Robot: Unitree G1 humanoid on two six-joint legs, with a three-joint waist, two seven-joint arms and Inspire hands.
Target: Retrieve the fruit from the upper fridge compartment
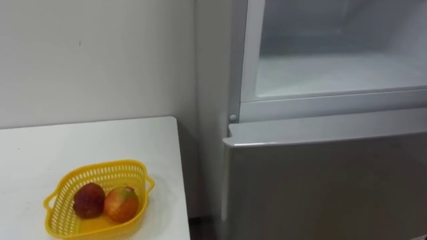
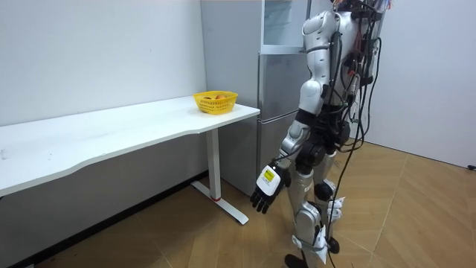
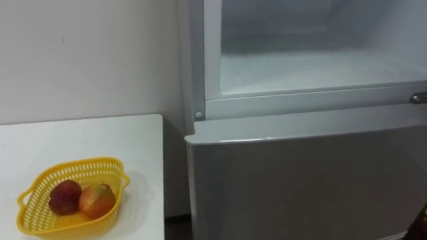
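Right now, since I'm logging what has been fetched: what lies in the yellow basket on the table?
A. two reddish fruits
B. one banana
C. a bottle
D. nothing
A: the yellow basket on the white table holds two reddish fruits, side by side.

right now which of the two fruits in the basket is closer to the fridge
The orange-red fruit, on the right side of the yellow basket, toward the fridge. The darker red fruit lies to its left, farther away.
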